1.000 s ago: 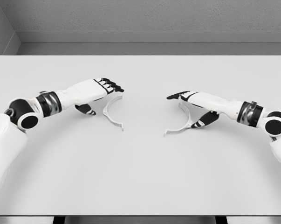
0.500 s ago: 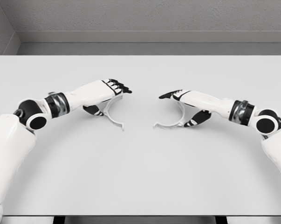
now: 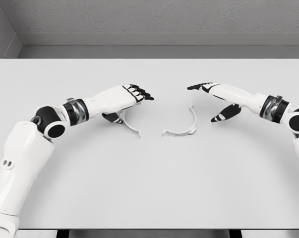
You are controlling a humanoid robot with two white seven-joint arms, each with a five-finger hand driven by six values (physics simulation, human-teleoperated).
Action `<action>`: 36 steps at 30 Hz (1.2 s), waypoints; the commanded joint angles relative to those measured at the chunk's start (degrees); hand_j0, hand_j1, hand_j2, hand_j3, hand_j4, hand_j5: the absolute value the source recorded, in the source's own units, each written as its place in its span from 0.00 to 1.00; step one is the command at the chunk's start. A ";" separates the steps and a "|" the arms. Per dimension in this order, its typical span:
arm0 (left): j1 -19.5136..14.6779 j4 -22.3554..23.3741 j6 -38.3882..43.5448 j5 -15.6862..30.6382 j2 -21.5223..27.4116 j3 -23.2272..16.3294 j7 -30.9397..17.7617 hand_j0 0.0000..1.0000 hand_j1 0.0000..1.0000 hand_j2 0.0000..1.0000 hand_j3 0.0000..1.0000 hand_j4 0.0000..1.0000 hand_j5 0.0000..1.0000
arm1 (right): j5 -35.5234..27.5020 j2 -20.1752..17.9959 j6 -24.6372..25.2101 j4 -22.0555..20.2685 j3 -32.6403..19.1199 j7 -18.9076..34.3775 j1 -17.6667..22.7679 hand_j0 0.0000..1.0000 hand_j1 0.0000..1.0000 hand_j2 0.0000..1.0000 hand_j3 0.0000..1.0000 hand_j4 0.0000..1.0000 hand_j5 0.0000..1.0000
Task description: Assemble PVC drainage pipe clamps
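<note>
Broadly, a white desk (image 3: 149, 188) carries two curved white clamp halves between two robot hands.

Largest after the desk, the left robot hand (image 3: 127, 96) lies over the left clamp half (image 3: 131, 127), thumb curled under against it, seemingly grasping it. Opposite, the right robot hand (image 3: 216, 96) hovers released, fingers extended, just beside but apart from the right clamp half (image 3: 181, 128), which lies flat near the desk's middle.
</note>
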 commanded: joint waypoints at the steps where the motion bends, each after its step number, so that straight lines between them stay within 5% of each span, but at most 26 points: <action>1: 0.00 -0.01 0.14 -0.01 -0.96 0.04 0.03 1.00 1.00 1.00 1.00 1.00 1.00 | -0.44 1.89 0.13 1.95 -0.16 -0.02 -0.09 1.00 1.00 1.00 1.00 1.00 1.00; 7: -0.09 -0.01 0.14 -0.19 -2.90 -1.54 0.03 1.00 1.00 1.00 1.00 1.00 1.00 | 0.00 7.08 0.13 3.89 0.28 -0.02 -1.50 1.00 1.00 1.00 1.00 1.00 1.00; 11: -0.09 -0.01 0.14 -1.33 -2.55 -1.45 0.03 1.00 1.00 1.00 1.00 1.00 1.00 | 0.00 7.25 0.13 3.89 0.28 -0.02 -1.50 1.00 1.00 1.00 1.00 1.00 1.00; 16: -0.88 -0.19 0.14 -0.37 9.23 1.97 0.12 1.00 1.00 1.00 1.00 1.00 1.00 | 0.00 7.34 0.13 3.89 0.28 -0.02 -1.85 1.00 1.00 1.00 1.00 1.00 1.00; 21: -3.95 0.08 0.14 -0.63 10.02 4.52 0.12 1.00 1.00 1.00 1.00 1.00 1.00 | 0.00 7.08 0.13 3.80 -0.08 -0.02 -1.85 1.00 1.00 1.00 1.00 1.00 1.00; 29: -4.39 1.83 0.14 -2.03 1.76 2.15 0.03 1.00 1.00 1.00 1.00 1.00 1.00 | -0.44 4.71 0.13 0.46 -0.34 -0.02 -1.76 1.00 1.00 1.00 1.00 1.00 1.00; 36: -5.18 1.83 0.14 -2.65 -2.28 1.97 0.03 1.00 1.00 1.00 1.00 1.00 1.00 | -0.17 1.98 0.13 -6.04 -0.25 -0.02 2.46 1.00 1.00 1.00 1.00 1.00 1.00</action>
